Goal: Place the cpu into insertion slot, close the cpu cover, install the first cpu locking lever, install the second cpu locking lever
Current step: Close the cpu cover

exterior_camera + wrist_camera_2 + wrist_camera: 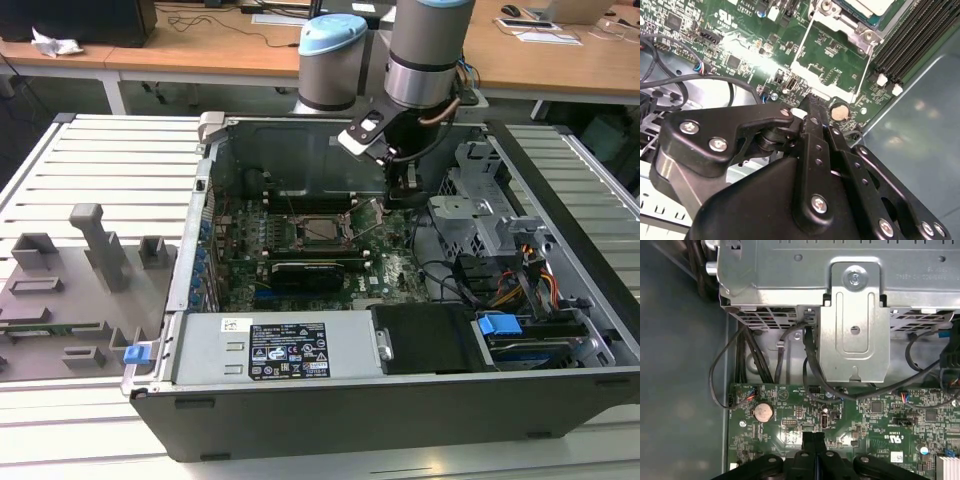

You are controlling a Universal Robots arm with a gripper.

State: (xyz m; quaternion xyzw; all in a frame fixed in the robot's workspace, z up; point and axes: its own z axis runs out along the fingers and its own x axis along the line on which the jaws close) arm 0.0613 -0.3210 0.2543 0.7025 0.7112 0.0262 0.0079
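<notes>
The cpu lies silvery-grey in the insertion slot on the green board, with the cpu cover standing open beside it. In the second wrist view a corner of the cpu and the cover's metal edge show. The cover's two thin sides reach from there over the board toward my gripper. The gripper hangs to the exterior view's right of the slot, low over the board. Its black fingertips are shut together with nothing between them.
A coin cell sits on the board close to the fingertips. A metal drive cage with black cables rises beyond the board's edge. A long black card, memory slots, the power supply and a grey fixture tray are nearby.
</notes>
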